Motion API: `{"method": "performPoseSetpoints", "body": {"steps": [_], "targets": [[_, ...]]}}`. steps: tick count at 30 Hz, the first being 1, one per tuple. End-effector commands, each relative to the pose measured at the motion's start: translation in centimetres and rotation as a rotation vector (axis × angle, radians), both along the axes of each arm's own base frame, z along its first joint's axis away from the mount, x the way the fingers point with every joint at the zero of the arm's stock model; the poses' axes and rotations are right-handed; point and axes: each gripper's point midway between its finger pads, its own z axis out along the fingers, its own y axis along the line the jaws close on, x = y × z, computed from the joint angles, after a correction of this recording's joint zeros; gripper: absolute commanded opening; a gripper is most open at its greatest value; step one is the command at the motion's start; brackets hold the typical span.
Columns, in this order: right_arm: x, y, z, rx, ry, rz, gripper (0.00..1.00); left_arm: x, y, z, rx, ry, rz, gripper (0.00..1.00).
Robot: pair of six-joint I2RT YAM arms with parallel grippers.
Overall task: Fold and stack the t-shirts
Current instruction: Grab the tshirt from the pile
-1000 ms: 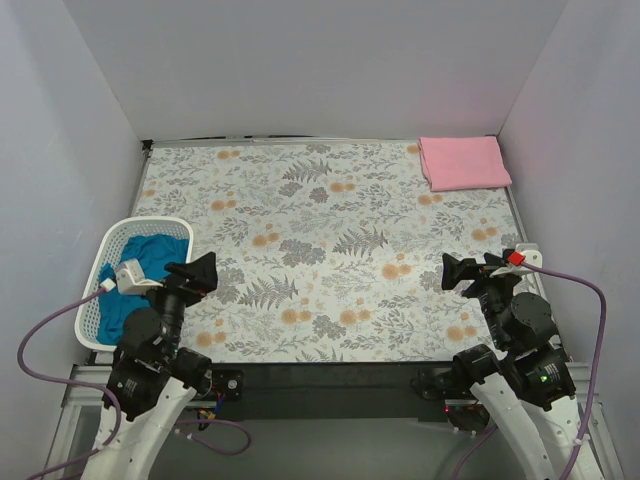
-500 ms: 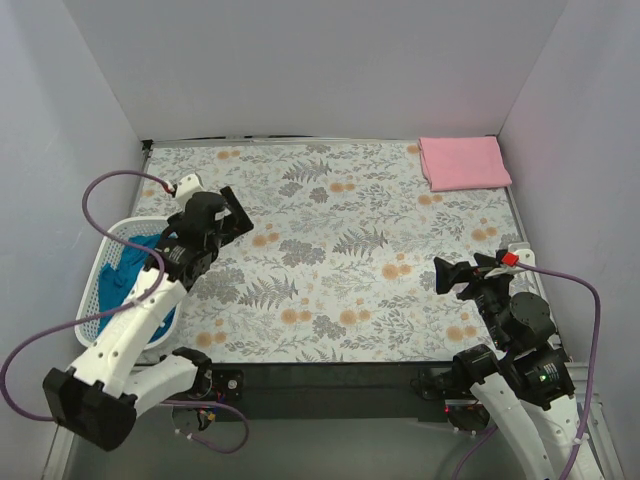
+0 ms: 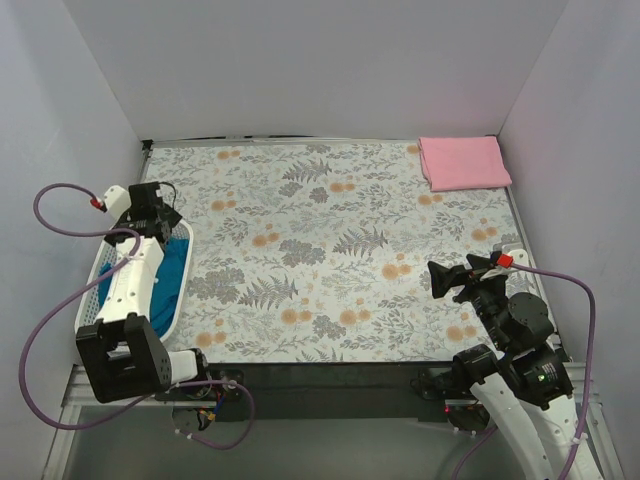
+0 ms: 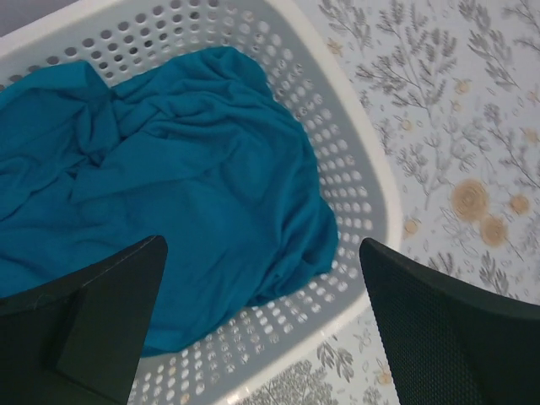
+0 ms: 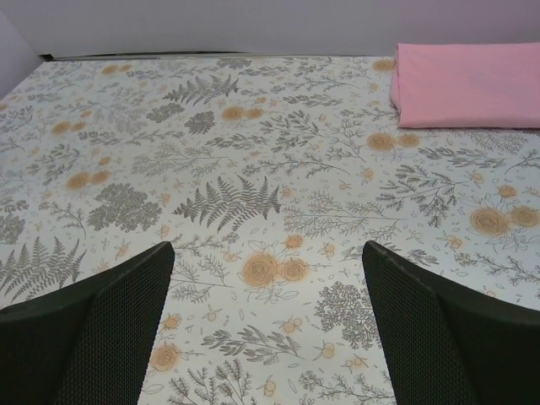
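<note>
Step in hand, judged: fetch teal shirt (image 4: 194, 177) from basket (image 4: 354, 169) at left edge of table (image 3: 330, 230).

- Left end effector (image 4: 261, 245): released, jaws wide, hovering over crumpled shirt, not touching.
- Advice: descend onto raised fold mid-heap, pinch cloth only, stay off basket wall, lift straight until hem clears rim.
- Right end effector (image 5: 267, 246): released, empty, near-right corner.
- Pink shirt (image 3: 463, 162): folded, far-right corner.

We see bright, even light from above, with soft, faint shadows. Ahead of the left gripper (image 4: 261, 245), folds of the teal shirt (image 4: 186, 169) look crisp; the fingers (image 4: 93, 312) close to the lens are nearly black.
</note>
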Motion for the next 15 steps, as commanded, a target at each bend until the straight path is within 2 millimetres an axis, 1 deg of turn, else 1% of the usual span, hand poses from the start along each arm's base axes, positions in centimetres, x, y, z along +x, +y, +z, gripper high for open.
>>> {"method": "performPoseSetpoints", "body": {"steps": [1, 3, 4, 5, 6, 8, 9, 11, 13, 14, 15], "targets": [[0.0, 0.5, 1.3, 0.018, -0.052, 0.028, 0.98, -0.7, 2.9, -2.7, -0.027, -0.021, 0.105, 0.98], [0.0, 0.6, 1.2, 0.017, -0.048, 0.033, 0.98, -1.3, 3.9, -4.6, -0.052, 0.002, 0.139, 0.98], [0.0, 0.6, 1.2, 0.015, -0.048, 0.034, 0.98, -2.0, 4.6, -6.0, -0.067, 0.021, 0.171, 0.97], [0.0, 0.7, 1.0, 0.012, -0.041, 0.037, 0.98, -2.2, 4.7, -7.6, -0.088, 0.059, 0.183, 0.97], [0.1, 0.8, 1.0, 0.010, -0.039, 0.040, 0.98, -2.4, 4.8, -8.5, -0.099, 0.068, 0.190, 0.96], [0.2, 0.9, 0.8, 0.007, -0.030, 0.045, 0.98, -2.9, 4.5, -10.9, -0.146, 0.107, 0.201, 0.93], [0.2, 0.9, 0.8, 0.005, -0.028, 0.046, 0.98, -2.9, 4.4, -11.6, -0.156, 0.108, 0.208, 0.92], [0.2, 1.0, 0.8, 0.001, -0.027, 0.050, 0.98, -3.6, 3.9, -13.3, -0.192, 0.140, 0.215, 0.87], [0.2, 1.0, 0.8, 0.002, -0.029, 0.048, 0.98, -3.7, 3.7, -14.1, -0.204, 0.152, 0.210, 0.84], [0.2, 0.9, 0.7, -0.001, -0.026, 0.045, 0.98, -4.2, 3.4, -14.8, -0.213, 0.172, 0.208, 0.79], [0.3, 0.9, 0.7, 0.000, -0.024, 0.044, 0.98, -4.4, 3.3, -15.3, -0.215, 0.185, 0.204, 0.66]]}}
